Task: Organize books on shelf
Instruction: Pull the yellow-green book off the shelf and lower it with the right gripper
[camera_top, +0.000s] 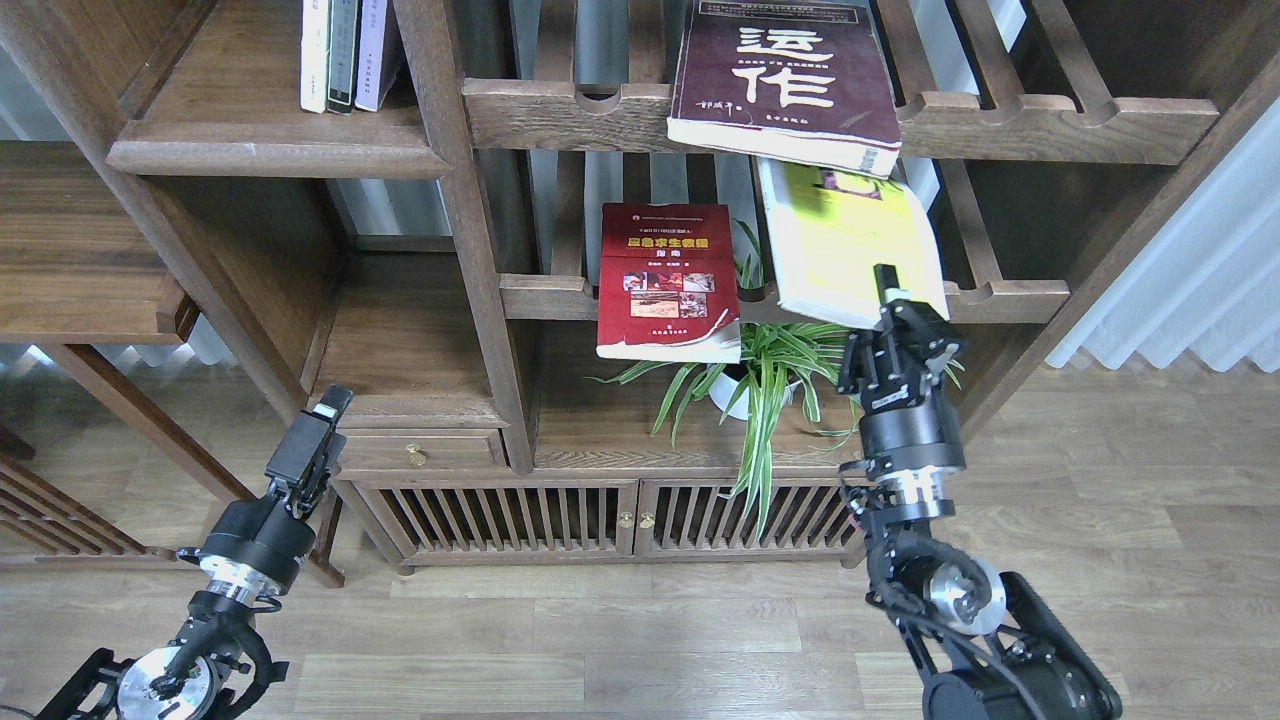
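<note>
The thick maroon book (785, 85) with big white characters lies on the upper slatted rack. The red book (668, 285) with small photos lies on the lower rack and overhangs its front rail. The yellow-green book (845, 240) lies tilted to its right. My right gripper (888, 300) is at that book's front right corner, with one finger on its cover and the other hidden beneath. My left gripper (325, 415) hangs low at the left, empty, beside the drawer; its fingers overlap and cannot be told apart. The solid brown shelf (270, 150) is at the upper left.
Three thin books (343, 50) stand on the solid shelf. A spider plant in a white pot (745, 390) sits under the racks, just left of my right arm. Below are a drawer with a brass knob (417, 458) and slatted cabinet doors (600, 520). The floor is wooden.
</note>
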